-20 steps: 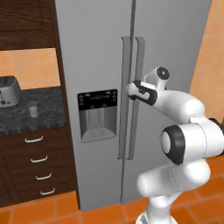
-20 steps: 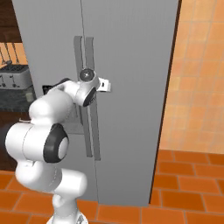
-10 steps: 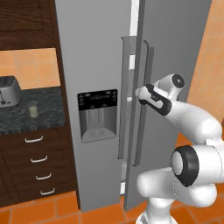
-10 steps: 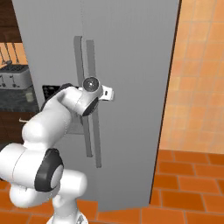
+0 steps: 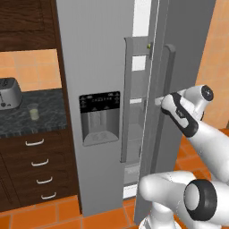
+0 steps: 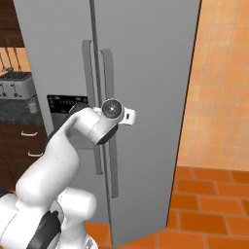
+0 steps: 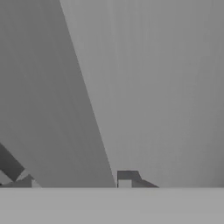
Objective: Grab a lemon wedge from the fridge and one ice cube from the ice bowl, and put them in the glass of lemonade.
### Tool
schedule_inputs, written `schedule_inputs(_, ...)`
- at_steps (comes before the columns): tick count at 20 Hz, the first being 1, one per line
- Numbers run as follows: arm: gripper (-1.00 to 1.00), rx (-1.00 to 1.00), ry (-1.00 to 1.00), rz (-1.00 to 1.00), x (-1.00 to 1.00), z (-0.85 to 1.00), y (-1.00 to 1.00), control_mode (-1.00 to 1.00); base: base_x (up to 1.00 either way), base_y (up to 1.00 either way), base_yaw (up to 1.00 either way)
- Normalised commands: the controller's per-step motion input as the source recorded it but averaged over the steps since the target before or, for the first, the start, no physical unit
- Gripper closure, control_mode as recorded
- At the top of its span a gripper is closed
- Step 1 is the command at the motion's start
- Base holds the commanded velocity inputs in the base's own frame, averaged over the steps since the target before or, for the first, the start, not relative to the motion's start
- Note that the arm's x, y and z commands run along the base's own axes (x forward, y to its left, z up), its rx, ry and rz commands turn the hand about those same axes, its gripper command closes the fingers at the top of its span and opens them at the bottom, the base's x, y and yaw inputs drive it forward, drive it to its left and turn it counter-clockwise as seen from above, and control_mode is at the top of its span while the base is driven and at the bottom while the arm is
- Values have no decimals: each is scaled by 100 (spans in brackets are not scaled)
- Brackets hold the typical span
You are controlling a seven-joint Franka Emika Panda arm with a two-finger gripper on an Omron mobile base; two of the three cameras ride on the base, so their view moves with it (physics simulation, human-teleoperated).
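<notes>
**Right door ajar, claw at its handle, lemon wedge up and inside**

Parked at the right door handle (image 5: 166,71) of the fridge (image 5: 96,53), about halfway up its long vertical bar: the gripper (image 5: 160,102). From the hand camera, fingertips (image 7: 127,176) standing apart with a grey slanted band between them, probably that bar. Cannot tell whether pinching it or merely straddling it.

Right door (image 5: 188,44) swung out a little, leaving a narrow upright gap beside the left door with its black dispenser panel (image 5: 99,117).

Deep in that gap, high on a shelf, a tiny yellow-green speck, likely the lemon wedge (image 5: 149,45). Too small to make out its shape. Lies above the claw and to its left, beyond the door's edge and inside the cabinet. Gap judged too slim for the hand, so more swing on the door needed first, then a reach up and inward.

Well off to the left on the dark counter: the glass of lemonade (image 5: 33,112), just in front of the silver toaster (image 5: 9,93).

From the left base camera: the gap, the shelves and the speck. From the right base camera: the door's outer face and both handles with the wrist over them, nothing of the interior.
</notes>
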Motion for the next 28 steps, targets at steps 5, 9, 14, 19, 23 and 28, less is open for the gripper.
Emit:
schedule_inputs(5,100,2,2,0,-49,28,-81,-100,0,0,0)
schedule_inputs(9,100,0,10,0,-24,34,-55,-100,0,0,0)
schedule_inputs(14,-100,0,11,0,-1,34,-16,-100,0,0,0)
schedule_inputs(19,-100,0,1,0,-77,68,-16,-100,0,0,0)
schedule_inputs(23,-100,0,-1,1,-92,88,0,-100,0,0,0)
schedule_inputs(28,-100,-10,0,7,-77,88,33,-100,0,0,0)
